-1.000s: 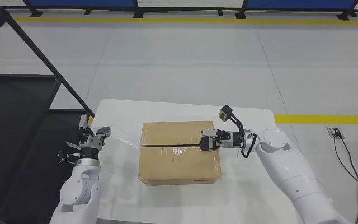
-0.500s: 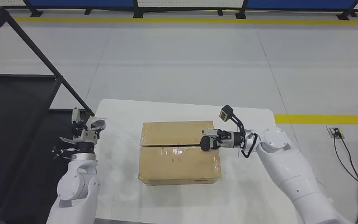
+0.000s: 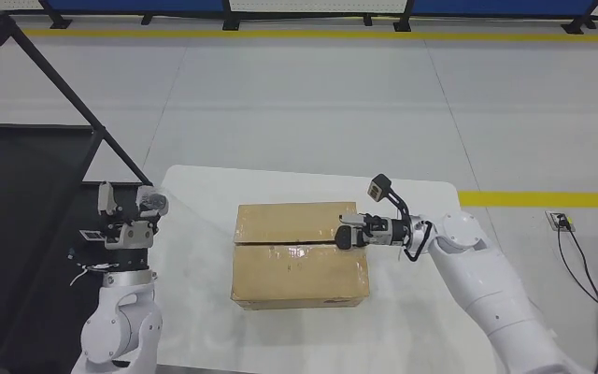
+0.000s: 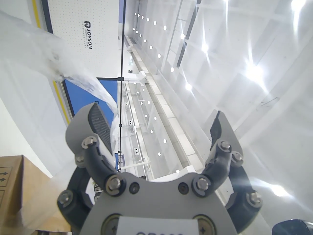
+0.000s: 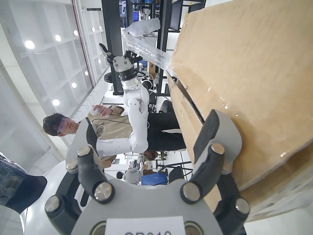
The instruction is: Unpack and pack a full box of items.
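A brown cardboard box (image 3: 299, 266) lies in the middle of the white table (image 3: 411, 201), its top flaps closed along a seam. My right gripper (image 3: 344, 234) (image 5: 150, 123) is open at the right end of that seam, one finger (image 5: 207, 133) resting against the box top (image 5: 244, 74). My left gripper (image 3: 126, 198) (image 4: 156, 123) stands left of the box, raised and pointing upward, open. A strip of clear tape (image 3: 192, 224) (image 4: 36, 54) (image 5: 144, 47) runs from the box's left end to one left finger pad (image 4: 100, 125) and clings to it.
A black metal frame (image 3: 84, 122) and a dark panel stand beside the table's left edge, close to my left arm. Bare table surface lies in front of the box and to its right. The box corner (image 4: 14, 184) shows beside the left gripper.
My left gripper has moved farther left, away from the box, and turned upward, with its fingers still spread wide. The tape strip has been drawn out with it. The right arm stayed put.
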